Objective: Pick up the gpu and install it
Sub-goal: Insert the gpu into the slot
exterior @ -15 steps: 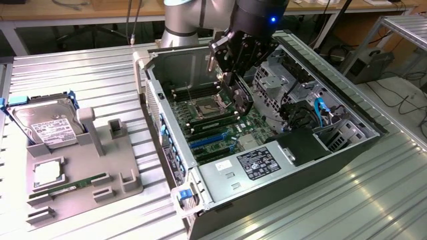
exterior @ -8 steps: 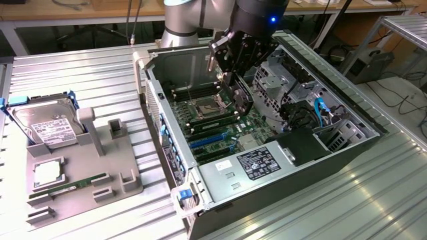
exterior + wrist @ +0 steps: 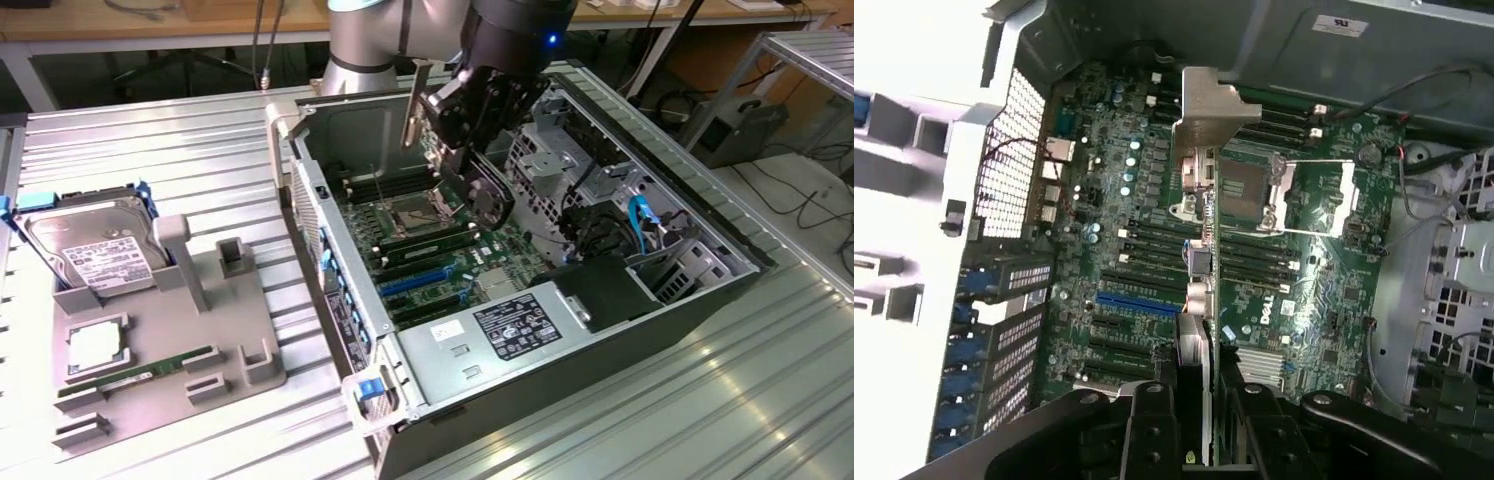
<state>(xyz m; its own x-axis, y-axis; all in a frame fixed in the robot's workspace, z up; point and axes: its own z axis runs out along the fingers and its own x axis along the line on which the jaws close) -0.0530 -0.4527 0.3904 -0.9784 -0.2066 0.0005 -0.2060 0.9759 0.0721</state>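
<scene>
Hovering above the open case [image 3: 694, 300] | exterior view's left: hard drive [image 3: 87, 250] upright in a tray [image 3: 160, 370] on the surface [image 3: 134, 130] | centre: gpu [image 3: 491, 195] hangs edge-down over the motherboard [image 3: 441, 250], not seated | likely light, stiff, fragile; best held by bare board edges | arm [image 3: 360, 40] leans over the case, gripper [image 3: 467, 130] points downward, jaws pinching gpu's upper edge

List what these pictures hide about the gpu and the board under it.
- gpu faces: wrist view sees it edge-on; exterior view, the pincer covers part of it.
- Motherboard strip beneath the gpu: wrist view, covered by it and the pincer.
- Hard drive label text: exterior view, too small.
</scene>
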